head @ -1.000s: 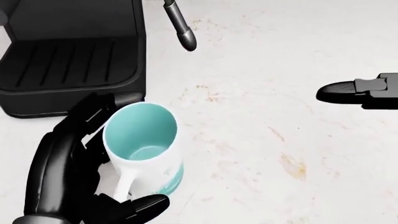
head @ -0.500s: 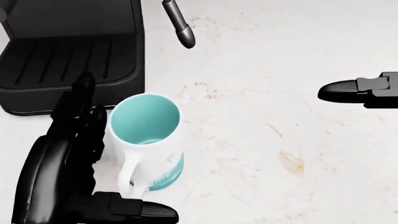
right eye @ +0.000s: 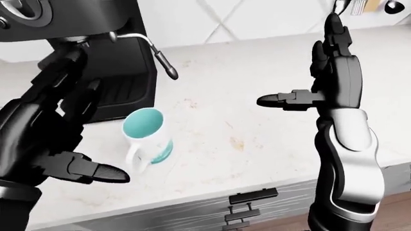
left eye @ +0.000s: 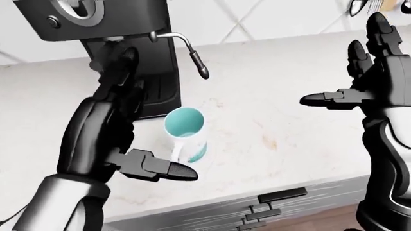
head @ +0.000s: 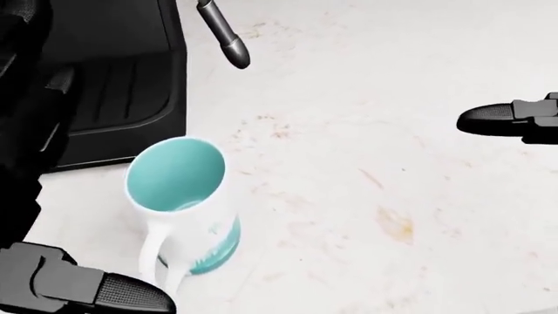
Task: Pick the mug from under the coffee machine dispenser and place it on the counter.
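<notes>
The white ceramic mug with the teal inside stands upright on the speckled pale stone counter, just beside the black coffee machine. My left hand is spread wide, off the mug, holding nothing. My right hand hangs open above the counter, well apart.

Mug on the counter — just in front of the coffee machine

Left hand stands left of the mug, apart; right hand well to its right — drawers below the counter edge.
</notes>
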Robot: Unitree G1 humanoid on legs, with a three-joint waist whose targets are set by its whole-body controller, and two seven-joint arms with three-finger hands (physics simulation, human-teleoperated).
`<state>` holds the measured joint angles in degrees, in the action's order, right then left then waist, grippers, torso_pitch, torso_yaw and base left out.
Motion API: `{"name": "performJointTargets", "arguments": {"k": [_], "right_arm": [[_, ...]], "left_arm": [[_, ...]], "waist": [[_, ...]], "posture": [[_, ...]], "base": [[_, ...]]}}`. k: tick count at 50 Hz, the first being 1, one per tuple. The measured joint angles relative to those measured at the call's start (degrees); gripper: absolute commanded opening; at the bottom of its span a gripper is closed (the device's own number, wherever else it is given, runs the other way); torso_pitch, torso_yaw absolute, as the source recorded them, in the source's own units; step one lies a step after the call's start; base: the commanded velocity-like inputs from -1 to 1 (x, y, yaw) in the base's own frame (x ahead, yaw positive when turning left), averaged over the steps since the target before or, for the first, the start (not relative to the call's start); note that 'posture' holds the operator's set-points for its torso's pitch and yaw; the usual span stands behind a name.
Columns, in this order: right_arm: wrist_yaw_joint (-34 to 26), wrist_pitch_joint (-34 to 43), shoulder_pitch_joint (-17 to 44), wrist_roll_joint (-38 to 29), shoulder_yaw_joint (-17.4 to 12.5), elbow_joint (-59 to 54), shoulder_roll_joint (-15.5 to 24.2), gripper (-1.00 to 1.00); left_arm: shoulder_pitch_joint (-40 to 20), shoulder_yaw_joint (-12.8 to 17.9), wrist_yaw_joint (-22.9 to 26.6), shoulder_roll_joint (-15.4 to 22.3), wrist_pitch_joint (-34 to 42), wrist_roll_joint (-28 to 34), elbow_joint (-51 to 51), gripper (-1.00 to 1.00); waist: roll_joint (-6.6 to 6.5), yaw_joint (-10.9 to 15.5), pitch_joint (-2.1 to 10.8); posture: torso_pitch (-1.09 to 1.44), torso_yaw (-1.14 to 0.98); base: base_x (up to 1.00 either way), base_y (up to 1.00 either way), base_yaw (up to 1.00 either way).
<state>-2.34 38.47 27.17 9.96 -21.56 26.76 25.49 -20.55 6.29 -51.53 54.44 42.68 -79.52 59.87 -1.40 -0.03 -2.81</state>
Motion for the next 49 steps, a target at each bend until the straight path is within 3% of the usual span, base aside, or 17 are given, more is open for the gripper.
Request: {"name": "performJointTargets", "arguments": {"k": [4,9,11,14,18,20,25,29,33,41,49], "right_arm": [[-0.29,0.46,0.1,0.14,0.25,-0.55,-0.04,1.0],[-0.4,1.06,0.81,0.65,-0.24,0.37,0.71,1.0],[-0.39,0.94,1.31,0.82,-0.5,0.43,1.15,1.0],[-0.28,0.54,1.43,1.01,-1.17,0.42,1.72,1.0],[0.0,0.62,1.28,1.05,-1.09,-0.17,1.77,1.0],[-0.02,0.95,1.37,1.26,-0.81,-0.29,1.8,1.0],[-0.03,1.13,1.24,1.54,-0.81,0.06,1.85,1.0],[0.08,0.94,1.16,1.48,-0.91,0.44,1.87,1.0],[0.05,0.86,1.18,1.36,-0.63,0.2,1.73,1.0],[-0.11,0.59,0.9,1.1,-0.42,0.07,1.34,1.0],[-0.19,0.9,1.18,1.15,-0.73,0.16,1.64,1.0]], "left_arm": [[-5.56,4.98,-1.95,0.76,3.05,-6.98,-0.36,1.0],[-18.93,18.58,-11.83,-5.14,15.47,-24.27,0.13,1.0],[-22.41,20.43,-16.21,-6.48,19.72,-29.95,0.13,1.0],[-23.01,19.77,-18.04,-4.26,21.01,-33.48,0.13,1.0],[-23.18,18.83,-16.51,0.77,17.72,-33.48,0.13,1.0],[-22.8,19.97,-15.02,4.56,14.84,-33.48,0.13,1.0],[-17.66,25.49,-10.69,13.52,7.41,-32.77,0.13,1.0],[-9.05,31.04,-5.77,22.05,-0.28,-30.17,0.1,1.0],[-3.27,35.9,-2.11,27.16,-5.9,-28.6,-0.82,1.0],[1.48,43.9,2.4,32.27,-8.35,-26.34,-6.96,1.0],[3.01,47.71,6.29,33.91,-6.76,-22.19,-12.14,1.0]], "waist": [[0.02,0.13,-0.56],[-0.13,-0.06,-0.59],[-0.12,-0.28,-0.63],[-0.08,-0.59,-0.93],[0.1,-0.87,-1.59],[0.1,-0.99,-1.81],[-0.11,-0.96,-2.05],[-0.1,-0.96,-2.3],[-0.13,-0.79,-2.38],[-0.47,-0.57,-2.46],[-0.72,-0.59,-2.47]], "posture": [[0.0,0.0],[0.0,0.0],[0.0,0.0],[0.0,0.0],[0.0,0.0],[0.0,0.0],[0.0,0.0],[0.0,0.0],[0.0,0.0],[0.0,0.0],[0.0,0.0]], "base": [[0.0,0.0,0.0],[0.0,0.0,0.0],[0.0,0.0,0.0],[0.0,0.0,0.0],[0.0,0.0,0.0],[0.0,0.0,0.0],[0.0,0.0,0.0],[0.0,0.0,0.0],[0.0,0.0,0.0],[0.0,0.0,0.0],[0.0,0.0,0.0]]}}
